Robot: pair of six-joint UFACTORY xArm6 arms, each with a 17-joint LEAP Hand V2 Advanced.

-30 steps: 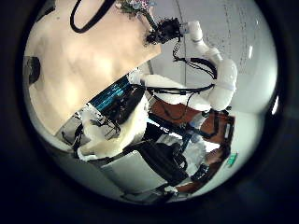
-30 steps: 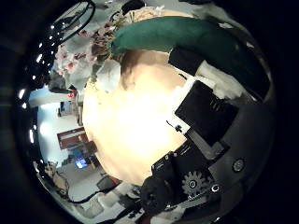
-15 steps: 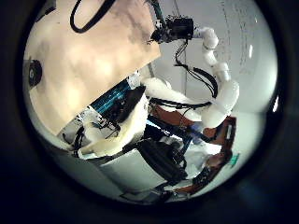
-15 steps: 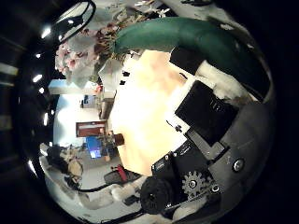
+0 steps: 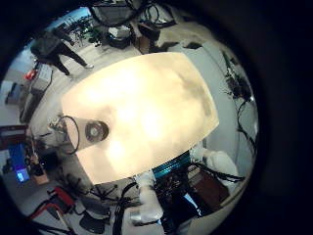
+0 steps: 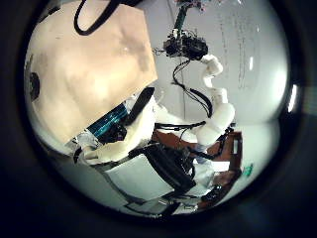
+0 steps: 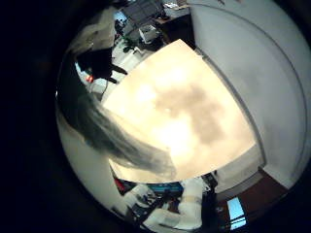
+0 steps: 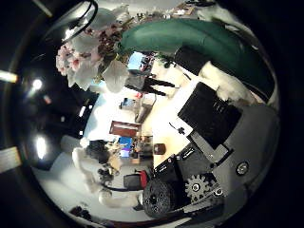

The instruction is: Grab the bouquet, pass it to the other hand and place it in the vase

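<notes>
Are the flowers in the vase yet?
No. The bouquet is close against the right hand's palm, high above the table, where the vase stands empty.

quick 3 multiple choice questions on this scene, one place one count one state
1. Where is the vase?
a) on the floor
b) on the table, near an edge
c) in the left hand

2. How many vases are on the table?
a) one
b) two
c) three

3. The bouquet is
a) in the vase
b) lying on the table
c) held at the right hand's palm

Answers:
1 b: the vase stands on the table by its edge.
2 a: only one shows.
3 c: the bouquet fills the view from the right hand, beside its fingers.
</notes>
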